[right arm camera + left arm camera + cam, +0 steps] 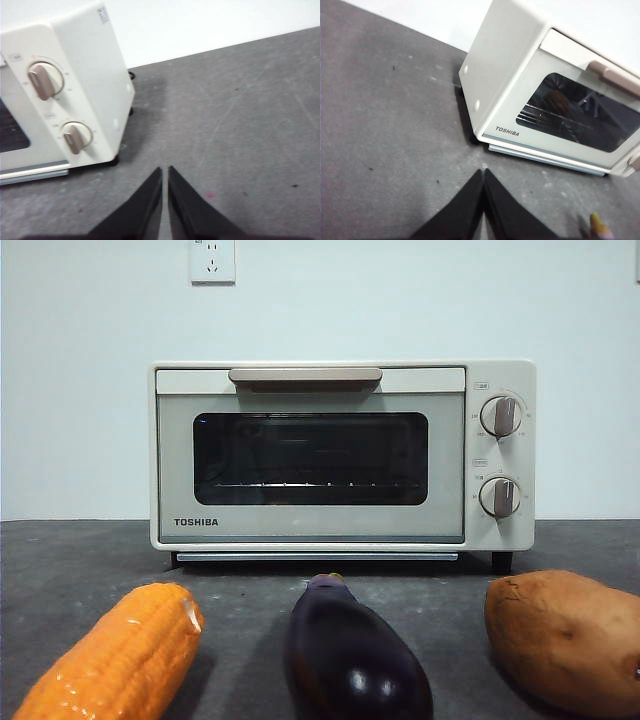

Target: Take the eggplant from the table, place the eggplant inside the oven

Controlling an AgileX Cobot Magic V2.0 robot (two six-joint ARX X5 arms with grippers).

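Note:
A glossy dark purple eggplant lies on the dark grey table at the front centre, its stem tip pointing toward the oven. Only that yellowish stem tip shows in the left wrist view. The cream-white Toshiba oven stands behind it with its glass door closed. My left gripper is shut and hangs above the table off the oven's left front corner. The right gripper is shut too, above bare table off the oven's knob side. Neither gripper appears in the front view.
An orange corn cob lies left of the eggplant and a brown sweet potato lies to its right. A white wall with a socket rises behind the oven.

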